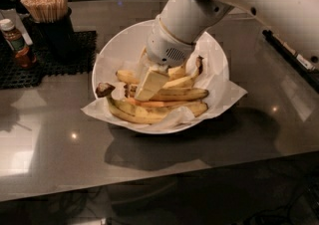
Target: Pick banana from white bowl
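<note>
The white bowl (117, 52) with a white paper liner stands mid-table and holds several bananas. A fairly straight yellow banana (185, 93) with brown flecks lies across the middle of the pile. Below it lie an orange-tinted banana (155, 103) and curved bananas (130, 113) joined at a dark stem (104, 89). My gripper (143, 91) reaches down from the upper right into the bowl. Its tip is among the bananas at the left end of the flecked one. The wrist hides the bananas behind it.
A black cup of wooden sticks (48, 20) and a small brown sauce bottle (16, 44) stand on a black mat (60, 64) at the back left. My white arm (259, 0) spans the upper right. The table's front edge runs along the bottom.
</note>
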Robot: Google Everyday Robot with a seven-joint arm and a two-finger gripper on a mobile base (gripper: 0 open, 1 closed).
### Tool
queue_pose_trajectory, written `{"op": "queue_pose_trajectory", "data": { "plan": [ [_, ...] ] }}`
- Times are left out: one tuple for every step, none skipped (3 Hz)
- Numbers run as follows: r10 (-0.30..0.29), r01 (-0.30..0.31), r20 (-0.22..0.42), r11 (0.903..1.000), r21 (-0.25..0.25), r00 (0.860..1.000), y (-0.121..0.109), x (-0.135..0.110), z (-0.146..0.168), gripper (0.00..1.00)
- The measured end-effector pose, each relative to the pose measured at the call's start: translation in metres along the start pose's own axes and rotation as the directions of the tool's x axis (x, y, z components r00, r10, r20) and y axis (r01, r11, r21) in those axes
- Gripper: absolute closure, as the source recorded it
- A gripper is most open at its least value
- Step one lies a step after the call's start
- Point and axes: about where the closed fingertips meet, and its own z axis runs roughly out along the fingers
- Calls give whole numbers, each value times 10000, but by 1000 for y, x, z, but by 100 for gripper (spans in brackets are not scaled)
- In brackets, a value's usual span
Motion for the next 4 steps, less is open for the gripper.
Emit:
{"op": "queue_pose_trajectory", "data": {
  "plan": [
    [298, -296, 122, 9995, -144, 9995, 2, 4, 3, 33],
    [563, -549, 343, 9976, -411, 9978, 2, 8, 8, 25],
    [883, -850, 591, 9948, -567, 9943, 1, 13, 11, 37],
    [1136, -1125, 850, 9935, -180, 9899, 0, 21, 0, 31]
  ]
}}
